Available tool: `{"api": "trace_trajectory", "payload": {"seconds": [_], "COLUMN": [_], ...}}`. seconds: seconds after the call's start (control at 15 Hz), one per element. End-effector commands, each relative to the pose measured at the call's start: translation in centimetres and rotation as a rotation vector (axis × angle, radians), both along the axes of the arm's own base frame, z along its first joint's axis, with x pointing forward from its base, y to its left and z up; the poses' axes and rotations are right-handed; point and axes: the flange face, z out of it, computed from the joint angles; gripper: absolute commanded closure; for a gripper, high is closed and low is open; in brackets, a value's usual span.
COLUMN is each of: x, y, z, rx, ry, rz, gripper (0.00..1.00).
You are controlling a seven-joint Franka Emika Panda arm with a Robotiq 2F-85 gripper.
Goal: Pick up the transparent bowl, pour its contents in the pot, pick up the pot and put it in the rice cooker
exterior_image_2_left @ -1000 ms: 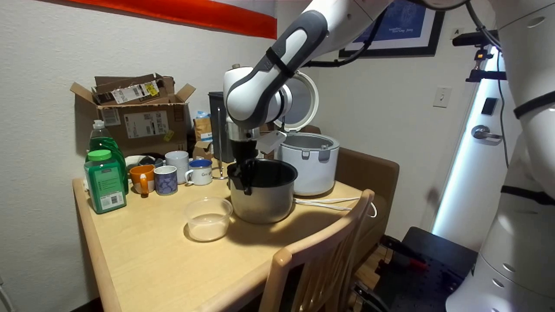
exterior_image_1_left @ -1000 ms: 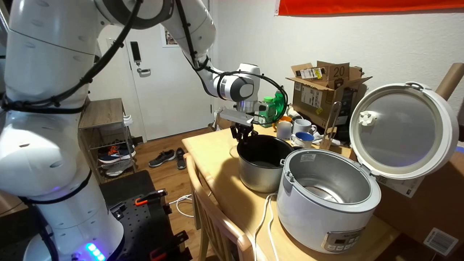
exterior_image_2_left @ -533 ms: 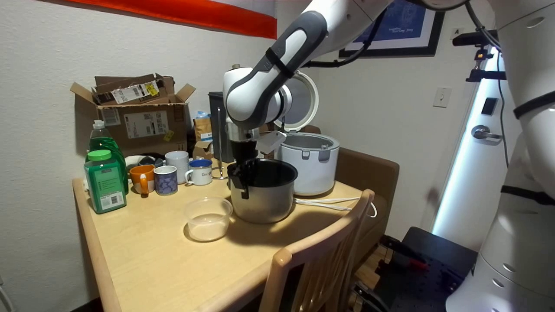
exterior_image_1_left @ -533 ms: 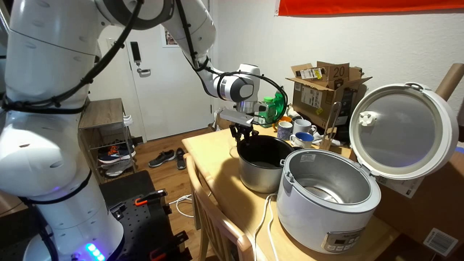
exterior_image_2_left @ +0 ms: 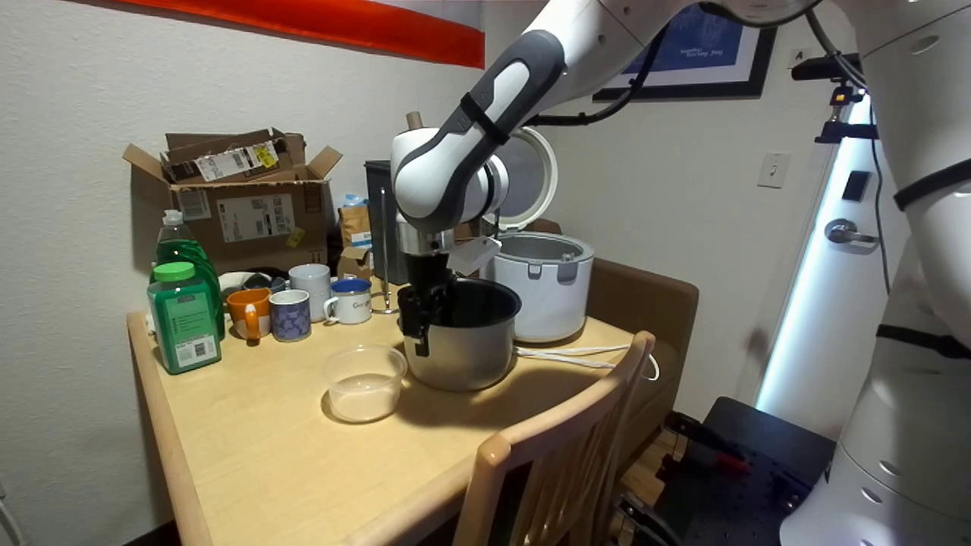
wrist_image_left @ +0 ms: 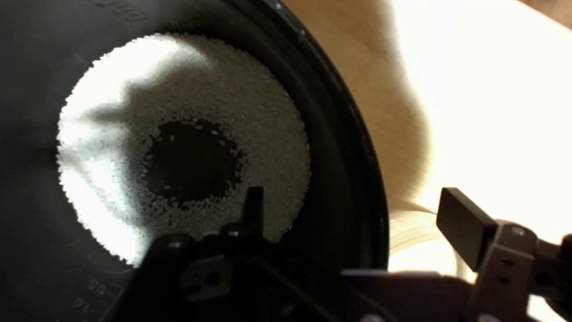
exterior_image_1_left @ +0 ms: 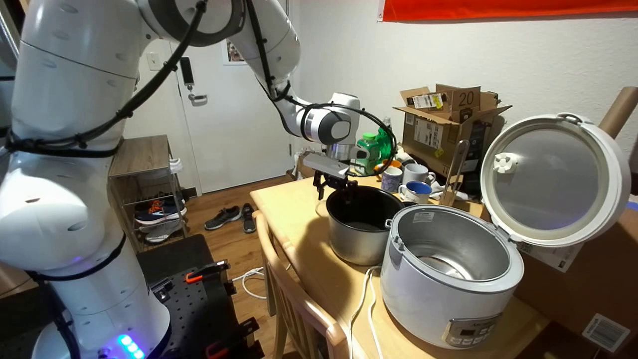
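The silver-sided pot (exterior_image_2_left: 459,360) with a black inside stands on the table. White rice (wrist_image_left: 268,120) lies in a ring on its floor in the wrist view. My gripper (wrist_image_left: 353,199) is open over the pot's near rim, one finger over the inside and the other beyond the wall, neither visibly pinching it. In an exterior view the gripper (exterior_image_1_left: 335,193) sits at the pot's edge. The transparent bowl (exterior_image_2_left: 366,387) rests upright beside the pot, and part of that bowl (wrist_image_left: 415,250) shows below the outer finger. The rice cooker (exterior_image_1_left: 448,309) stands with its lid raised.
The cooker is right beside the pot, its white cord (exterior_image_1_left: 366,304) on the table. Several mugs (exterior_image_2_left: 290,315), green bottles (exterior_image_2_left: 184,318) and a cardboard box (exterior_image_2_left: 243,205) line the back. A wooden chair (exterior_image_2_left: 561,432) stands at the table's front edge.
My gripper's fingers have spread from nearly shut to wide apart. The arm has come down slightly at the pot's rim. Pot, bowl and cooker have stayed where they were.
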Motion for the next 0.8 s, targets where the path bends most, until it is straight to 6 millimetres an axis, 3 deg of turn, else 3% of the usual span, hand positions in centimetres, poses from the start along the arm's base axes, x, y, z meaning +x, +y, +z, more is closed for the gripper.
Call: {"api": "trace_trajectory", "payload": {"seconds": [0.0, 0.07, 0.13, 0.73], "x": [0.71, 0.75, 0.78, 1.02], "y": [-0.27, -0.29, -0.31, -0.73], "z": [-0.34, -0.47, -0.57, -0.42], "rx": [0.021, 0.022, 0.023, 0.018], "ry": [0.034, 0.036, 0.037, 0.037], "rz": [-0.010, -0.012, -0.014, -0.027], "gripper": [0.00, 0.25, 0.26, 0.95]}}
